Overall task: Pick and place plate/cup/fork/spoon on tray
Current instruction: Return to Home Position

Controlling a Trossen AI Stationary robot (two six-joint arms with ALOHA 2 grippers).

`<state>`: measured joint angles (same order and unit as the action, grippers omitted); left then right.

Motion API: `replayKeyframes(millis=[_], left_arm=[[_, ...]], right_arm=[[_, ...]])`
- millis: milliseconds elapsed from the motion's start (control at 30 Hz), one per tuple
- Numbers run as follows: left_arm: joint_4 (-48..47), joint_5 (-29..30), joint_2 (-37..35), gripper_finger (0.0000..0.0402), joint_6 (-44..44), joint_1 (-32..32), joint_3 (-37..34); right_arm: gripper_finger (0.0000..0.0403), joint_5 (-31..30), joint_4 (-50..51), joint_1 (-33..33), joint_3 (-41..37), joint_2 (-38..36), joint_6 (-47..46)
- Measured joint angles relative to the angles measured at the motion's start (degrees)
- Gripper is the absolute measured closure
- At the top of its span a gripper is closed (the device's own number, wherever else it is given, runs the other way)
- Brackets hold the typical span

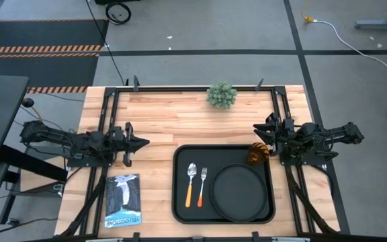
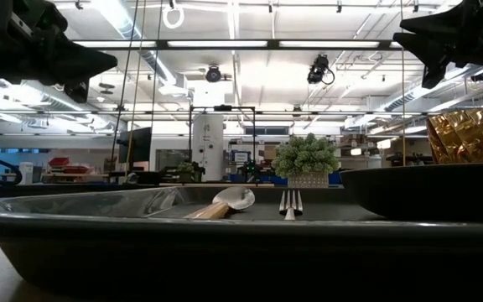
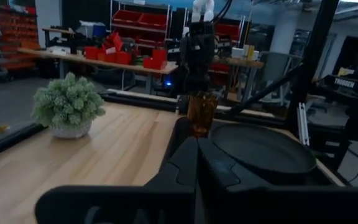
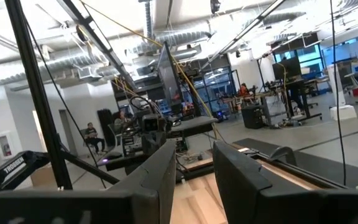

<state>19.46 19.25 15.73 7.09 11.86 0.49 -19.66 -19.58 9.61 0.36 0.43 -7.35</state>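
Cup (image 1: 256, 155) sits on tray (image 1: 180, 202) corner; we see right pincer (image 1: 263, 137) spread above it, left pincer (image 1: 140, 142) pressed together.

I see my left hand (image 1: 142, 142) hanging at the left side, fingers pressed together, arm stretched level. My right hand (image 1: 259, 136) hovers at the right side, fingers parted a little.
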Motion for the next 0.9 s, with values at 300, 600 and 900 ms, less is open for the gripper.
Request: replayKeyframes(millis=[300, 600, 900], left_arm=[[-0.1, 0.0, 0.0, 0.0392, 6.8, 0.0, 0.0], [-0.1, 0.0, 0.0, 0.0392, 6.9, 0.0, 0.0], [-0.1, 0.0, 0.0, 0.0392, 6.9, 0.0, 0.0]], right_arm=[[0.0289, 0.0, 0.0, 0.0, 0.0, 0.0, 0.0], [0.0289, 0.1, 0.0, 0.0, 0.0, 0.0, 0.0], [0.0289, 0.1, 0.0, 0.0, 0.0, 0.0, 0.0]])
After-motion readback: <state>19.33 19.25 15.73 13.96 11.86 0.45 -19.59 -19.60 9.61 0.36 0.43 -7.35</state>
